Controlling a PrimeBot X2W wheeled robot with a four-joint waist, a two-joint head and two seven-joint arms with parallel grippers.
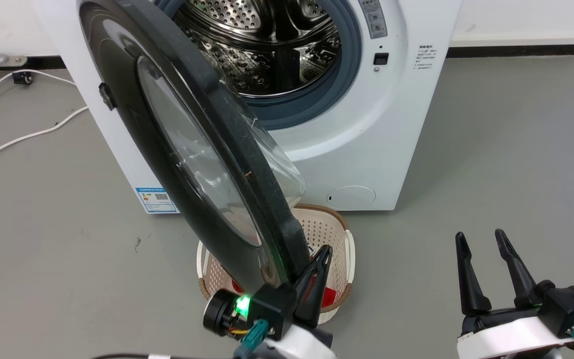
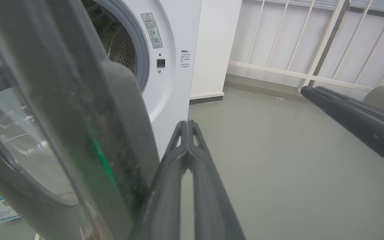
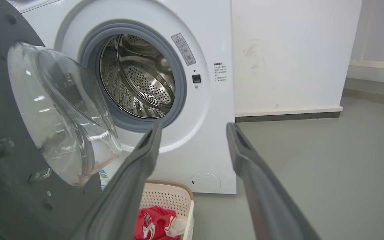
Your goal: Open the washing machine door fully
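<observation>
Task part done: the washing machine door [image 1: 192, 149] stands swung well clear of the washing machine [image 1: 361, 159], about square to its front, leaving the steel drum [image 1: 267, 45] exposed. It hangs from the machine's left side, its lower edge over the laundry basket [image 1: 349, 244]. Judged remaining: further swing outward to the left until it stops. The left claw [image 1: 324, 253] has both fingers pressed together, gripping nothing, and lies just beside the door's inner rim, placed to push. The right claw [image 1: 480, 234] is spread wide and empty, well apart from the door. Not verifiable: actual contact between left claw and rim, as the left wrist view is blurred there. The hinge is hidden behind the door, the basket is partly covered, and the machine's top is cut off
</observation>
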